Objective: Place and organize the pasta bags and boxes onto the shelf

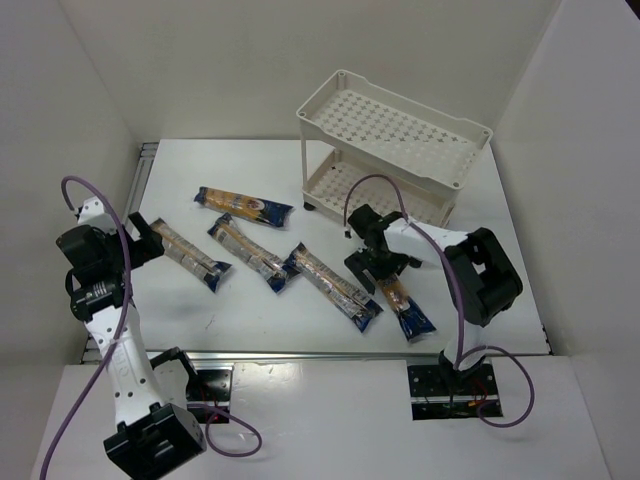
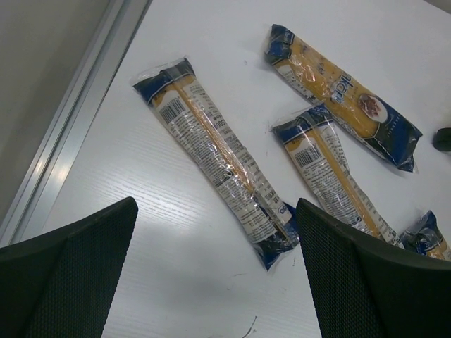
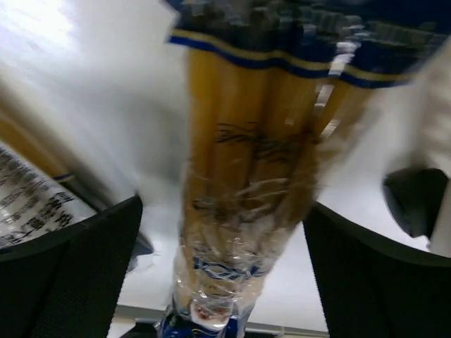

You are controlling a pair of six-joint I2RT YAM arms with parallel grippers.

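Observation:
Five spaghetti packets lie on the white table. My right gripper (image 1: 381,268) stands open over the upper end of the rightmost packet (image 1: 406,306). In the right wrist view that packet (image 3: 246,183) runs between the dark fingers (image 3: 70,274) with a gap on each side. My left gripper (image 1: 141,243) is open at the far left, just beside the leftmost packet (image 1: 190,256). In the left wrist view the gripper (image 2: 215,282) hangs above bare table near that packet's (image 2: 218,158) dark blue end. The cream two-tier shelf (image 1: 452,128) stands at the back right with nothing on its top tray.
Three other packets lie between the arms (image 1: 244,206) (image 1: 250,253) (image 1: 335,285). All of them appear in the left wrist view (image 2: 342,95) (image 2: 331,169). A metal rail (image 2: 77,120) edges the table on the left. White walls enclose the table.

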